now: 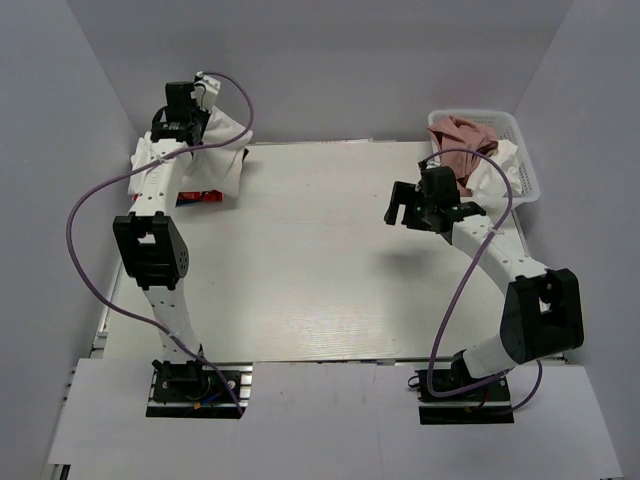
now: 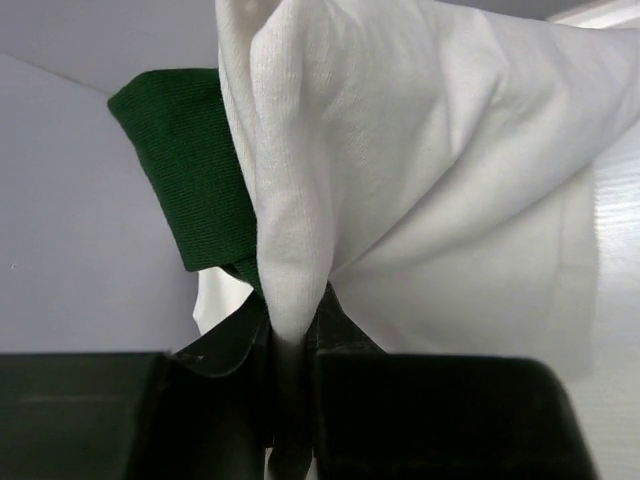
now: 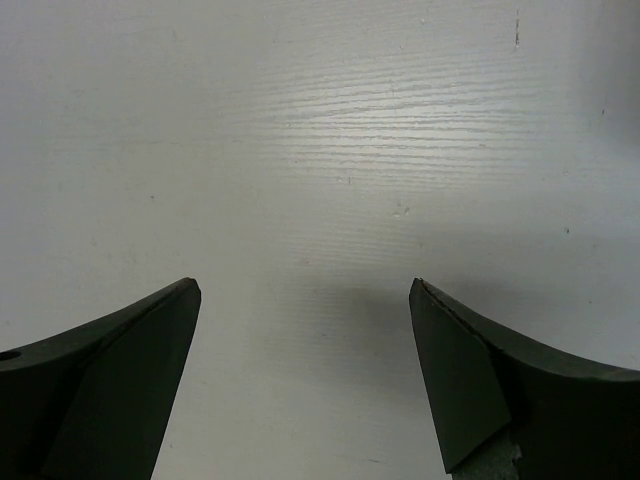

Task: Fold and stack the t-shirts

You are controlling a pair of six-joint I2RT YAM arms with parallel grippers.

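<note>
Seen from above, the left claw (image 1: 183,108) hung over the far left corner of the counter (image 1: 320,270). A white t-shirt (image 1: 222,145) draped from it onto a low pile where a strip of red t-shirt (image 1: 205,197) showed. The right claw (image 1: 405,208) hovered over the counter's right side, near a white basket (image 1: 525,170) in the far right corner holding a pink t-shirt (image 1: 458,140). The pile lay well apart from this claw.

The left wrist view showed what the overhead view could not. The left claw's jaws were pressed together on a bunched fold of the white t-shirt. A dark green t-shirt (image 2: 185,170) hung just beside the fold, and whether it was pinched too could not be told.

The right wrist view showed the right claw spread wide, with only the counter visible between its fingers.
</note>
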